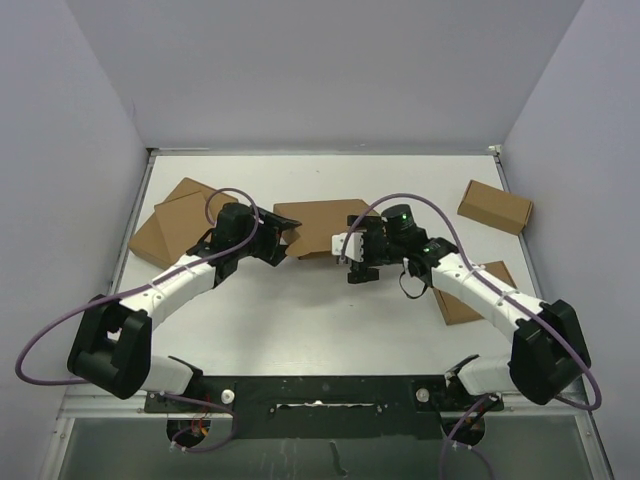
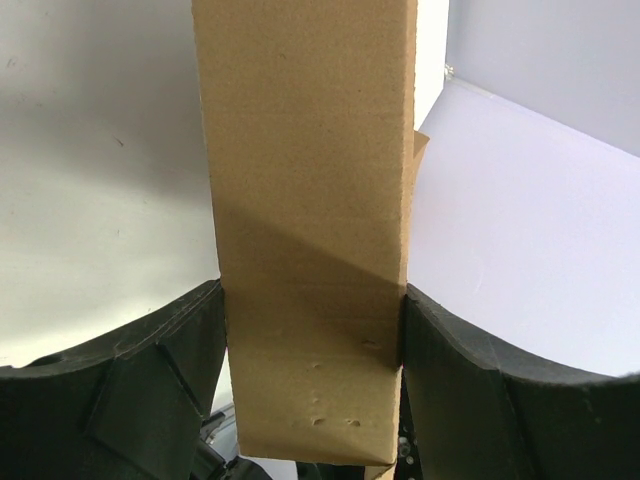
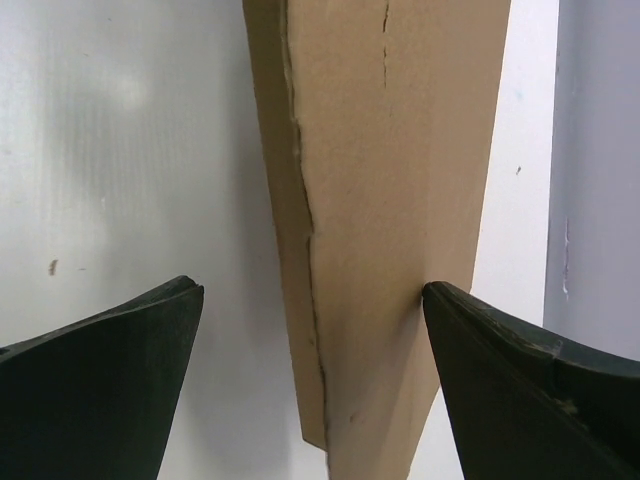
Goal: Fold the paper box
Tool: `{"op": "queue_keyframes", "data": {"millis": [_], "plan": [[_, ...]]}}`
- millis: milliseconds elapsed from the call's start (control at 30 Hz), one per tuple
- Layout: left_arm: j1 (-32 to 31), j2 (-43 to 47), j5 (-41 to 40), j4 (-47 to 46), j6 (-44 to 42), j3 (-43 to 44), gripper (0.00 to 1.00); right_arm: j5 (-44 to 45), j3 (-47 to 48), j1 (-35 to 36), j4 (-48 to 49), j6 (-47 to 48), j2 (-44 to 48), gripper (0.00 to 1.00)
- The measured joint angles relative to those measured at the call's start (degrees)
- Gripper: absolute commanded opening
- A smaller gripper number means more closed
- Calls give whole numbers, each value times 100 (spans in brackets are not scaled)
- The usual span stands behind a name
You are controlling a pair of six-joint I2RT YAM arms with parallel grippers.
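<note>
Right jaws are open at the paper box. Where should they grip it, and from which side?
Probably the narrow panel of the paper box that sits between the jaws of the right gripper, coming from the box's right end. It runs lengthwise between them, touching one finger with a gap to the other, and the left gripper clamps the opposite end.

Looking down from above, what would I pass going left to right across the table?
flat cardboard piece → left gripper → paper box → right gripper → small brown box near the right edge
</note>
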State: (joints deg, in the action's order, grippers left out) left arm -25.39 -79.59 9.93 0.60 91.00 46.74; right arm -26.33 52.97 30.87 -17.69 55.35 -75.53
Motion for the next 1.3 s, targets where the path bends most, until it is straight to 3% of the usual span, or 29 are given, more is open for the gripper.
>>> {"op": "queue_keyframes", "data": {"millis": [133,333,567,767,1000,1300], "plan": [[0,0,0,66,31,15,63,522,-68,238,549,129,-372,100],[17,0,-4,179,31,15,63,1377,-72,636,1311,240,-929,91],[33,0,2,184,37,15,64,1755,-223,761,1794,284,-977,65],[63,4,33,173,105,15,73,1829,-297,785,2026,323,-922,46],[74,232,42,129,35,15,97,1742,-291,693,1987,122,-820,45],[234,1469,-240,251,-835,15,98,612,472,-133,1108,-1207,-636,44]]}}
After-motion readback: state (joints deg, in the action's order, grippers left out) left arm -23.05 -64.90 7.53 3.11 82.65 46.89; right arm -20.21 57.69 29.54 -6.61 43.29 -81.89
